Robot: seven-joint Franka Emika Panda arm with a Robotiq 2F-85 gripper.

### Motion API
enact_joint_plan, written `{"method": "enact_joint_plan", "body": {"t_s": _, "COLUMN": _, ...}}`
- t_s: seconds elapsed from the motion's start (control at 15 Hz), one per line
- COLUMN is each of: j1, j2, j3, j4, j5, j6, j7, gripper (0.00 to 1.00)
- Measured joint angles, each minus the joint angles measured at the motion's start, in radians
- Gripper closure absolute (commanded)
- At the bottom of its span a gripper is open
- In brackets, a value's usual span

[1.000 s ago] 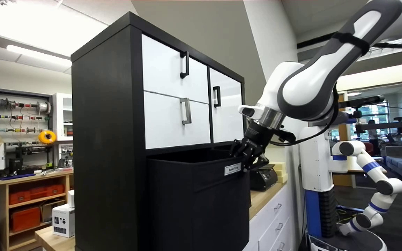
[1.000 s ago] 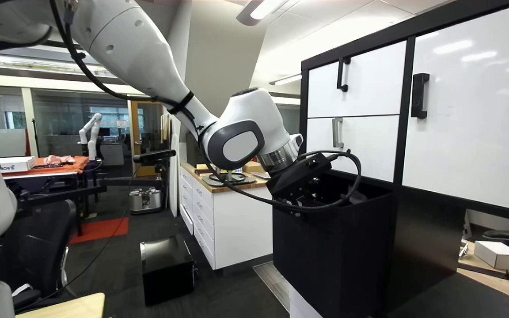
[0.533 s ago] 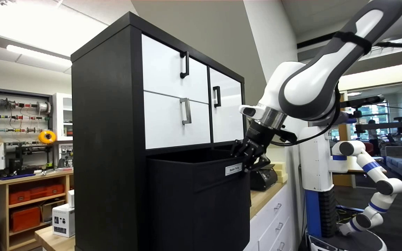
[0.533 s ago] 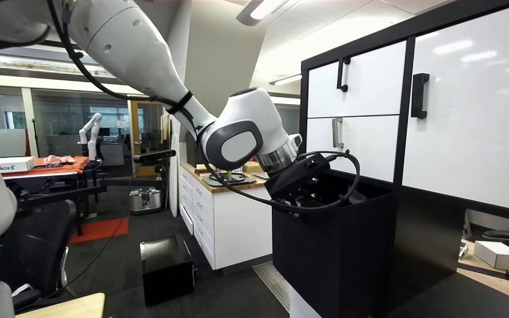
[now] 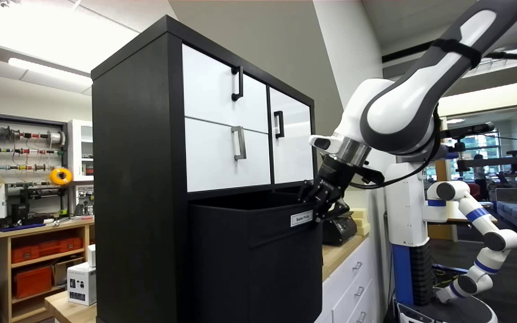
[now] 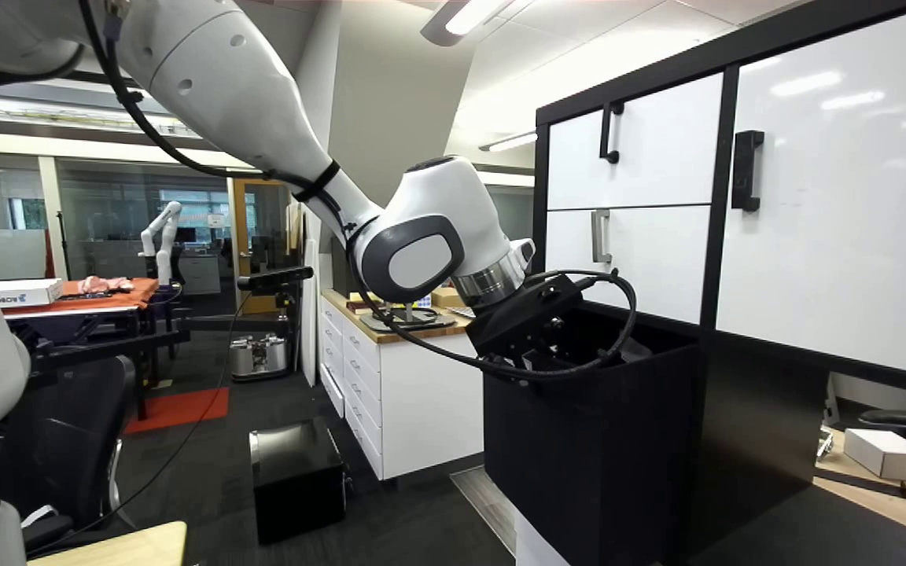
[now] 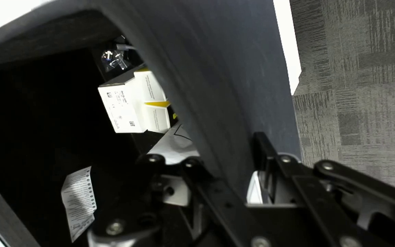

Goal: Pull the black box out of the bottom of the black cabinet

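Observation:
The black box [image 5: 263, 273] stands partly out of the bottom of the black cabinet [image 5: 130, 179], its open top showing and a white label [image 5: 301, 218] near its upper front edge. In an exterior view the box [image 6: 594, 464] juts out left of the cabinet [image 6: 764, 432]. My gripper [image 5: 314, 205] is at the box's front rim beside the label. In the wrist view the gripper [image 7: 226, 159] straddles the box's front wall [image 7: 238, 65], one finger inside and one outside, shut on it. The inner fingertip is partly hidden.
Inside the box lie a white carton [image 7: 125, 109], a printed paper [image 7: 79, 202] and a clear plastic bag [image 7: 115, 60]. Another robot [image 5: 406, 215] stands behind the arm. A counter with white drawers [image 6: 425, 401] and a glossy black case [image 6: 296, 464] stand near the box.
My gripper and the box have moved together slightly outward from the cabinet, a few pixels in both exterior views. The cabinet has not moved.

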Motion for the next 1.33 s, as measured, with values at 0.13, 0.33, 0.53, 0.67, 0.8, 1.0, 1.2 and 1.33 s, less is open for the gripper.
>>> {"method": "enact_joint_plan", "body": {"t_s": 0.13, "j1": 0.0, "j2": -0.009, "j3": 0.001, "j4": -0.01, "j5": 0.003, "j6": 0.0, "j7": 0.001, "gripper": 0.96}}
{"method": "enact_joint_plan", "body": {"t_s": 0.33, "j1": 0.0, "j2": -0.021, "j3": 0.001, "j4": -0.025, "j5": 0.003, "j6": 0.0, "j7": 0.006, "gripper": 0.96}}
{"method": "enact_joint_plan", "body": {"t_s": 0.53, "j1": 0.0, "j2": -0.034, "j3": 0.001, "j4": -0.041, "j5": 0.003, "j6": 0.0, "j7": 0.011, "gripper": 0.96}}
{"method": "enact_joint_plan", "body": {"t_s": 0.67, "j1": 0.0, "j2": -0.041, "j3": 0.001, "j4": -0.05, "j5": 0.003, "j6": 0.0, "j7": 0.015, "gripper": 0.96}}
{"method": "enact_joint_plan", "body": {"t_s": 0.8, "j1": -0.001, "j2": -0.046, "j3": 0.001, "j4": -0.056, "j5": 0.002, "j6": 0.0, "j7": 0.019, "gripper": 0.96}}
{"method": "enact_joint_plan", "body": {"t_s": 1.0, "j1": -0.002, "j2": -0.056, "j3": 0.001, "j4": -0.068, "j5": -0.002, "j6": 0.0, "j7": 0.026, "gripper": 0.96}}
{"method": "enact_joint_plan", "body": {"t_s": 1.2, "j1": -0.005, "j2": -0.068, "j3": 0.001, "j4": -0.084, "j5": -0.002, "j6": 0.0, "j7": 0.028, "gripper": 0.96}}
{"method": "enact_joint_plan", "body": {"t_s": 1.33, "j1": -0.007, "j2": -0.077, "j3": 0.001, "j4": -0.095, "j5": -0.002, "j6": 0.0, "j7": 0.031, "gripper": 0.96}}
